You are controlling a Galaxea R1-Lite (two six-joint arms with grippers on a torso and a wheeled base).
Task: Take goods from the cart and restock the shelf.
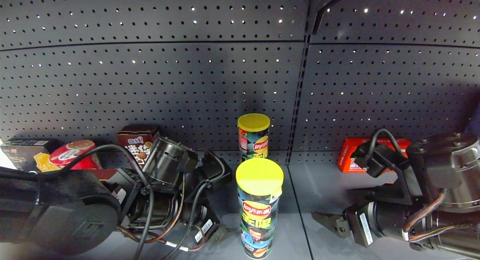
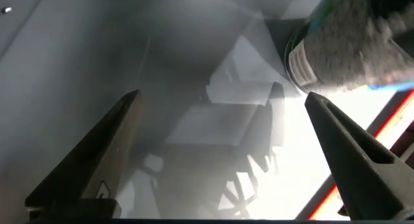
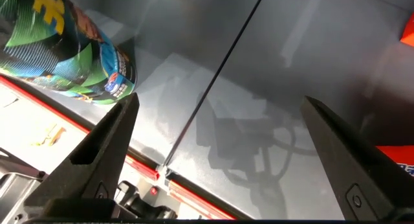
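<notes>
Yellow-lidded and upright, the front chip can (image 1: 258, 209) stands on the grey shelf (image 1: 330, 192) near its front edge, and serves as the landmark. A second can (image 1: 254, 135) of the same kind stands just behind it, close to the perforated back panel (image 1: 187, 83). The left gripper (image 2: 221, 96) sits low on the shelf just to the left of the front can, its fingers spread wide and holding nothing. The right gripper (image 3: 220, 100) lies to the right of the can, a little farther off, also spread and empty. An orange box (image 1: 352, 155) sits behind and to the right of the can. To its left and behind are a brown box (image 1: 137, 142), a red bowl (image 1: 75, 153) and a dark box (image 1: 22, 147).
</notes>
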